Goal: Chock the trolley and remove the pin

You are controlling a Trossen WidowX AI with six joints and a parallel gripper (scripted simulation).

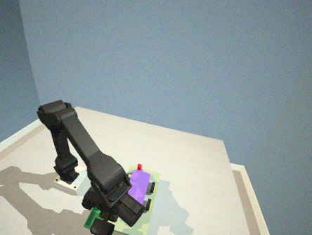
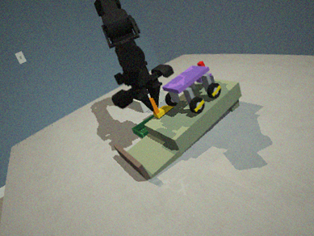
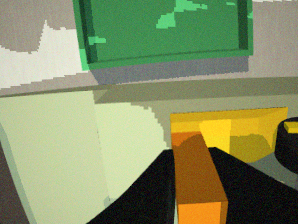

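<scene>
Blue-grey wall behind pale tabletop, yellow chock [image 2: 159, 114] [image 3: 215, 131] at the ramp [image 2: 188, 119] [image 3: 50, 150] [image 1: 133, 229], downhill of a near wheel [image 2: 170, 99] [image 3: 289, 145], orange handle [image 2: 154, 105] [image 3: 197, 170] clamped in gripper [image 2: 154, 109] [image 3: 189, 157], purple trolley [image 1: 140, 183] [image 2: 187, 78] uphill, red pin head [image 1: 139, 167] [image 2: 201, 64] beyond, green tray [image 1: 92, 219] [image 2: 140, 131] [image 3: 165, 35] beside ramp.

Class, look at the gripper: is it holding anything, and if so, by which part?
The black parallel-jaw gripper holds the yellow wedge-shaped chock by its upright orange bar handle.
</scene>
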